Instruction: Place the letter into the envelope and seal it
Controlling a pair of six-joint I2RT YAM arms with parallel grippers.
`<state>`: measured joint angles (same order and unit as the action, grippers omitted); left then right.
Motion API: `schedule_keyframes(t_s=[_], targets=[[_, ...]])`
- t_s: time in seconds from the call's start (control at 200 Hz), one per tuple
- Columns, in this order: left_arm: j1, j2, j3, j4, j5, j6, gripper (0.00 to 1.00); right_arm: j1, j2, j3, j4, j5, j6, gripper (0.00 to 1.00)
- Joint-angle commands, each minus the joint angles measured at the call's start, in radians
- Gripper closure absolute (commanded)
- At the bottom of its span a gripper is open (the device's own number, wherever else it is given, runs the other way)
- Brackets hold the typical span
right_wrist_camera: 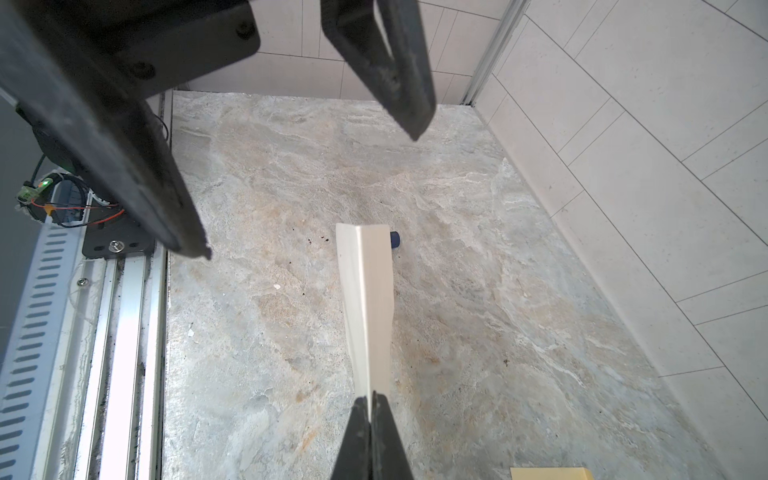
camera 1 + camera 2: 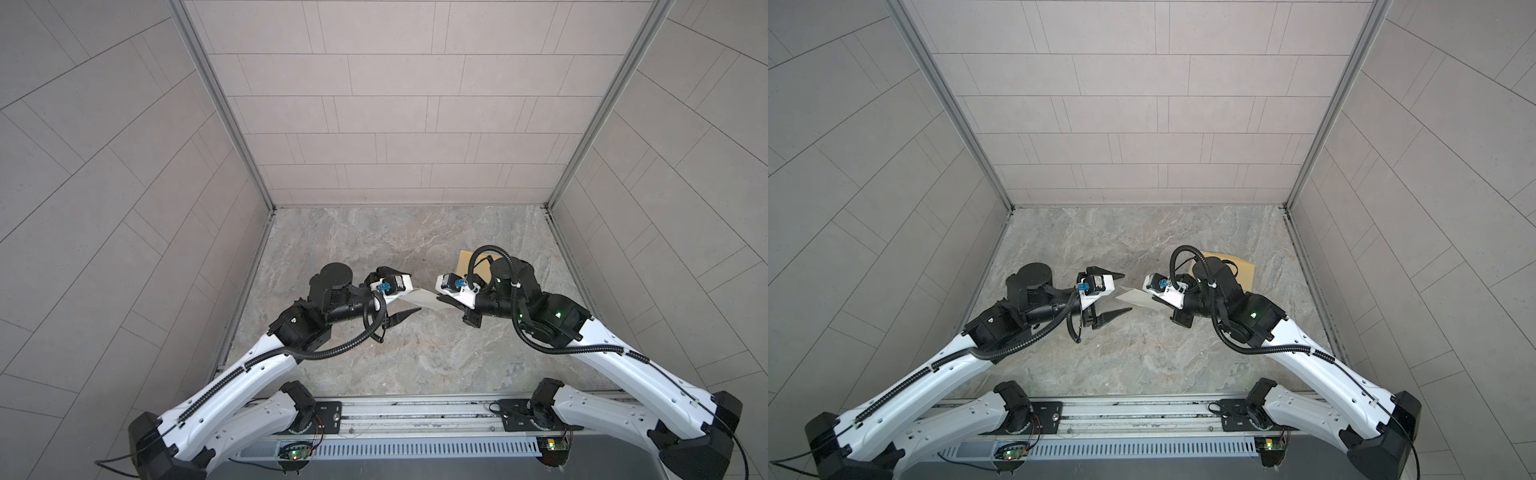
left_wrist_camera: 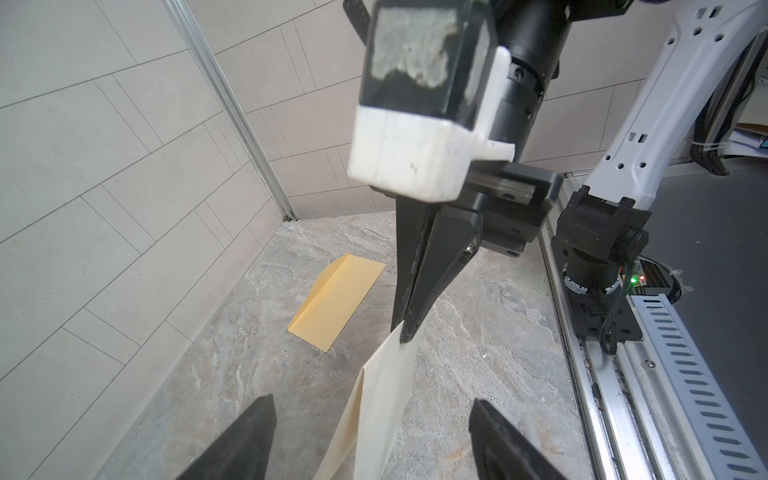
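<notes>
Letter (image 2: 1136,297), long axis left–right at mid-frame, pinched in the clamped right claw (image 1: 371,399); left claw (image 2: 1125,292) gapes astride its free end, gripping nothing; envelope (image 2: 1246,270) lies up-right of the right claw.

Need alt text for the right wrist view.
Right jaws, shut, pinch one end of the folded letter, held above the marble table; the left jaws stand open beyond its far end. Envelope corner at the edge.
</notes>
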<state>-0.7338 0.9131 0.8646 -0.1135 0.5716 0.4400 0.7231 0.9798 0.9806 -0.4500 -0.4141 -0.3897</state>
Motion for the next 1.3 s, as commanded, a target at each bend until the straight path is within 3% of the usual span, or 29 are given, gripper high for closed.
schedule_keyframes(t_s=[0.0, 0.095, 0.215, 0.345, 0.47, 0.525, 0.675, 0.856, 1.176, 1.291], targets=[[-0.006, 0.030, 0.044, -0.054, 0.044, 0.052, 0.21, 0.012, -0.006, 0.000, -0.019, -0.025, -0.024, 1.00], [-0.007, 0.074, 0.066, -0.083, 0.056, 0.058, 0.24, 0.017, -0.007, 0.002, -0.019, -0.031, -0.025, 1.00], [-0.007, 0.117, 0.081, -0.104, 0.076, 0.063, 0.37, 0.022, -0.006, 0.001, -0.019, -0.031, -0.025, 1.00], [-0.009, 0.138, 0.079, -0.100, 0.106, 0.063, 0.61, 0.025, -0.003, -0.003, -0.014, -0.026, -0.025, 1.00], [-0.009, 0.140, 0.061, -0.071, 0.070, 0.034, 0.91, 0.027, -0.006, -0.006, -0.002, -0.012, -0.013, 0.96], [-0.012, 0.136, 0.047, -0.039, 0.050, -0.001, 1.00, 0.028, -0.011, -0.009, 0.008, -0.002, -0.002, 0.94], [-0.013, 0.097, -0.033, 0.107, 0.000, -0.103, 1.00, 0.027, -0.036, -0.030, 0.051, 0.025, 0.030, 0.82], [-0.011, 0.063, -0.088, 0.231, -0.049, -0.209, 1.00, 0.027, -0.079, -0.053, 0.101, 0.112, 0.073, 0.57], [-0.012, 0.073, -0.082, 0.230, -0.244, -0.355, 1.00, 0.012, -0.089, -0.043, 0.160, 0.403, 0.194, 0.40], [-0.011, 0.082, -0.082, 0.223, -0.253, -0.374, 1.00, -0.022, -0.070, -0.037, 0.159, 0.460, 0.231, 0.34]])
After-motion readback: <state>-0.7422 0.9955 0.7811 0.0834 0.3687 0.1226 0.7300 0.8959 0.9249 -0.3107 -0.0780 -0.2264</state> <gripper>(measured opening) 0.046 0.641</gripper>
